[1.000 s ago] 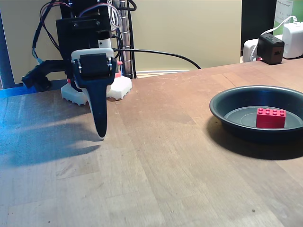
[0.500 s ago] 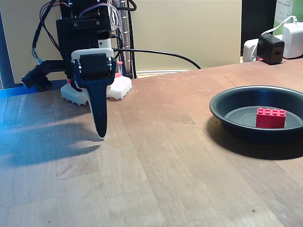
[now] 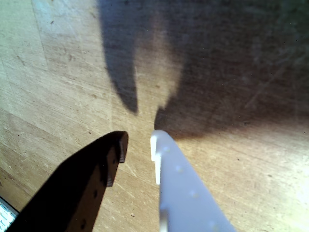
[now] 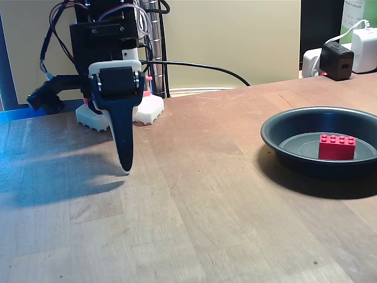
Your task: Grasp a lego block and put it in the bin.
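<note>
One wooden table carries everything, and judged from how things lie, the job looks finished. At the right of the fixed view sits the bin, a wide shallow dark pan, and the lego block rests on its flat bottom, studs up, well inside the rim. No other red brick lies on the bare wood in either view, so nothing seems left to collect.

At the far left of that view the arm folds down in front of its white base, well apart from the bin, with the gripper pointing at the tabletop. In the wrist view the gripper has its dark finger and white finger parted by a narrow gap, with bare wood and their shadows showing between the tips; it grips nothing. My reading is that the block is delivered and the arm is parked near its rest pose, so at most a final settling remains.
</note>
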